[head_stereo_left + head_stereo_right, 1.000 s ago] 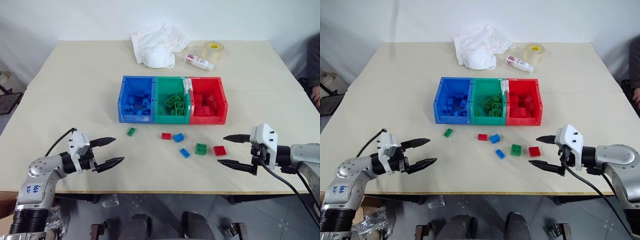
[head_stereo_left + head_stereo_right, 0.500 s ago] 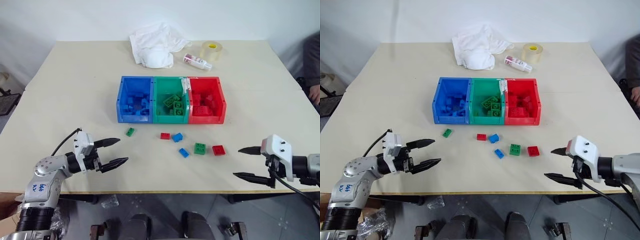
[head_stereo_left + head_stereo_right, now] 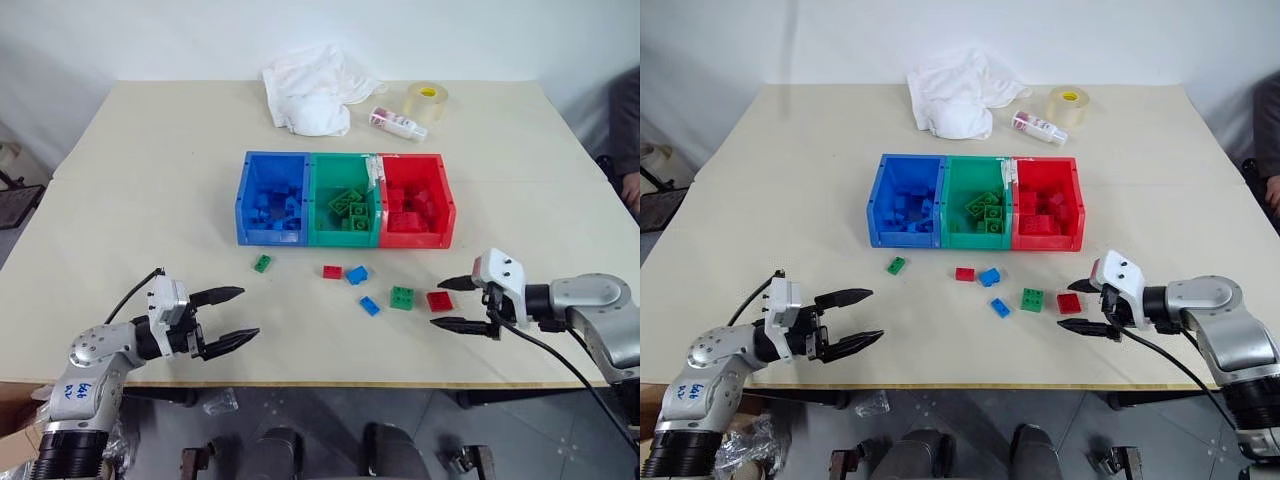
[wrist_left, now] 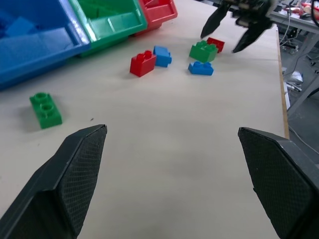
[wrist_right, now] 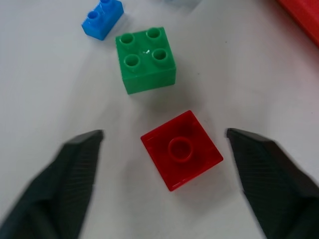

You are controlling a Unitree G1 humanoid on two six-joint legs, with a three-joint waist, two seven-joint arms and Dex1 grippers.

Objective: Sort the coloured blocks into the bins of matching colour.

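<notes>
Because its fingers stand wide on either side of the red block, the right tool looks set to pinch it; the left tool waits wide, empty.

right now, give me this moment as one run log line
phase: reaching | right gripper: open, fingers either side of red block, not touching | left gripper: open, empty | loose blocks on table: six
</notes>
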